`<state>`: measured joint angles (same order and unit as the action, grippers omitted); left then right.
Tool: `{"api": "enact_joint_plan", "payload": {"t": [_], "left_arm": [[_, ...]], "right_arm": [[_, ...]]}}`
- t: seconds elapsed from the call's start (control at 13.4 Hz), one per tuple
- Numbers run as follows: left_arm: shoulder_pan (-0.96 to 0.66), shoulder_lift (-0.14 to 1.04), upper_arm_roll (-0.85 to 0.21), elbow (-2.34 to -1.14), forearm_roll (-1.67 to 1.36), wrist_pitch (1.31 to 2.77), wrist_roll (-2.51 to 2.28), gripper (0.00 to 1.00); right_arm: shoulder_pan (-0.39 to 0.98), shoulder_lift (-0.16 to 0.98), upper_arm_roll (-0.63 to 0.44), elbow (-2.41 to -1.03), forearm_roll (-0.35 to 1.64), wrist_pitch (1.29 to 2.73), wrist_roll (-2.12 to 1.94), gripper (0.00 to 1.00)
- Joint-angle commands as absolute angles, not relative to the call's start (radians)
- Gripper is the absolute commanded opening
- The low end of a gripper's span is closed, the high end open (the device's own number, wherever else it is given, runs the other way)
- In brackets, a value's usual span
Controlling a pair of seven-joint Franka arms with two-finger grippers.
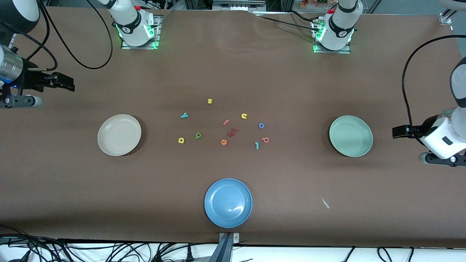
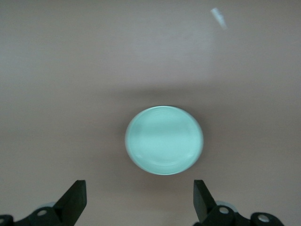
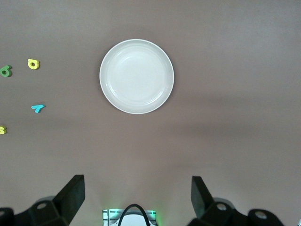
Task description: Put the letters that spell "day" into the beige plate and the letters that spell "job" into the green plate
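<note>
The beige plate [image 1: 119, 135] [image 3: 136, 76] lies empty toward the right arm's end, the green plate [image 1: 351, 136] [image 2: 164, 140] empty toward the left arm's end. Between them on the table lie the yellow letter [image 1: 181, 140], green letter [image 1: 198, 135] and teal "y" [image 1: 184, 115], then the blue "o" [image 1: 261, 125], pinkish-red "b" [image 1: 265, 139] and teal "j" [image 1: 256, 145]. My right gripper [image 1: 70, 85] [image 3: 137, 195] hangs open over bare table by the beige plate. My left gripper [image 1: 395, 131] [image 2: 139, 197] hangs open over bare table by the green plate.
A yellow "s" [image 1: 209, 101], yellow "u" [image 1: 244, 116], pink "f" [image 1: 226, 122], dark red pieces [image 1: 232, 132] and orange "e" [image 1: 224, 142] lie among the letters. A blue plate [image 1: 228, 202] sits nearest the front camera. A small white scrap [image 1: 325, 203] lies beside it.
</note>
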<state>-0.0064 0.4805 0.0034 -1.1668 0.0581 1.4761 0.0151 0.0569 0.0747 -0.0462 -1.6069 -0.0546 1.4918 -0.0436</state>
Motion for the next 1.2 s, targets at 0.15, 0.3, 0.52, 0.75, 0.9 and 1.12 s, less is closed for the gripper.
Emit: {"api": "enact_joint_plan", "payload": {"t": [0.15, 0.3, 0.52, 0.75, 0.9, 1.12], "left_arm": [[-0.04, 0.483, 0.005, -1.18, -0.015, 1.447, -0.028, 1.0], [-0.044, 0.482, 0.005, -1.18, -0.025, 1.444, -0.029, 1.0], [-0.046, 0.489, 0.005, -1.18, -0.028, 1.454, -0.003, 1.0], [-0.018, 0.48, 0.015, -1.177, -0.017, 1.453, -0.003, 1.0], [-0.012, 0.48, 0.014, -1.172, -0.024, 1.453, -0.011, 1.0], [-0.017, 0.48, 0.012, -1.175, -0.02, 1.453, -0.009, 1.0]], "right_arm": [[0.057, 0.089, -0.051, -1.575, -0.043, 1.483, -0.046, 1.0], [0.057, 0.089, -0.051, -1.575, -0.043, 1.482, -0.044, 1.0], [0.055, 0.091, -0.051, -1.575, -0.043, 1.477, -0.044, 1.0], [0.057, 0.089, -0.051, -1.575, -0.043, 1.473, -0.041, 1.0], [0.058, 0.089, -0.049, -1.575, -0.043, 1.476, -0.041, 1.0], [0.06, 0.087, -0.046, -1.575, -0.043, 1.473, -0.04, 1.0]]}}
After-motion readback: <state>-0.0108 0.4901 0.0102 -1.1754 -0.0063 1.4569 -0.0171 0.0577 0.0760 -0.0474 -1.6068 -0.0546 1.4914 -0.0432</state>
